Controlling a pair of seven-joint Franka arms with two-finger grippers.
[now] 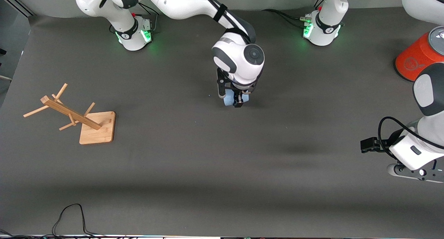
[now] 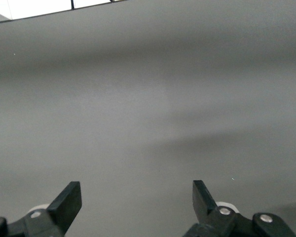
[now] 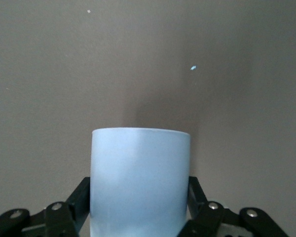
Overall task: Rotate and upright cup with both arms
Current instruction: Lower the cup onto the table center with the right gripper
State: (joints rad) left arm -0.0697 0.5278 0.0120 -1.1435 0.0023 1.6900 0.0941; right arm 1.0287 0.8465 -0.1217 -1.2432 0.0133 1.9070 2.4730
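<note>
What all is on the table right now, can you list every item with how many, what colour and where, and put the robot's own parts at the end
cup: one, pale blue, mid-table between the right tool's fingers
wooden rack: one, light wood, on a square base toward the right arm's end of the table
can: one, orange-red with a silver top, toward the left arm's end, near the bases
cable: one, black, at the table edge nearest the front camera
right tool: one, black, down at the cup, shut on its sides
left tool: one, black, open, waiting over bare table at the left arm's end
</note>
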